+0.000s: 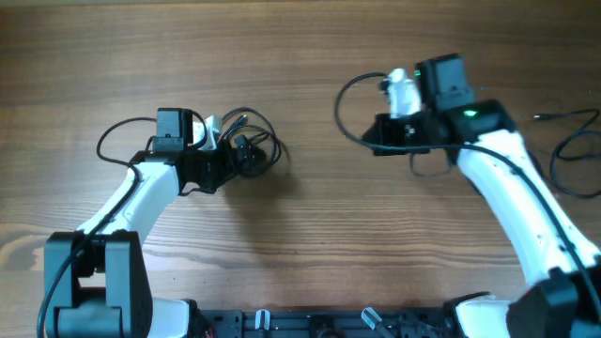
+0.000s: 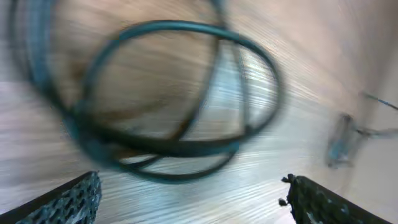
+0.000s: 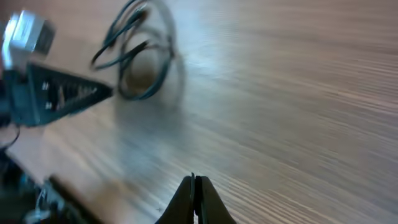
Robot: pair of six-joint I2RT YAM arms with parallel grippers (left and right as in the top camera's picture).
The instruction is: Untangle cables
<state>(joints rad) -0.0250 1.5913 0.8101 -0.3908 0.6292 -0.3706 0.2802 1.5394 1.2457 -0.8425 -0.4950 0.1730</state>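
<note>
Cables [image 1: 252,143] formed loose loops just ahead of our left hand [image 2: 191,186], whose fingers stood apart; our right hand [image 3: 194,190], farther right, was pinched together.

I can't make out any writing from here: no label, brand, number or sign shows clearly, and both wrist views are badly blurred.
</note>
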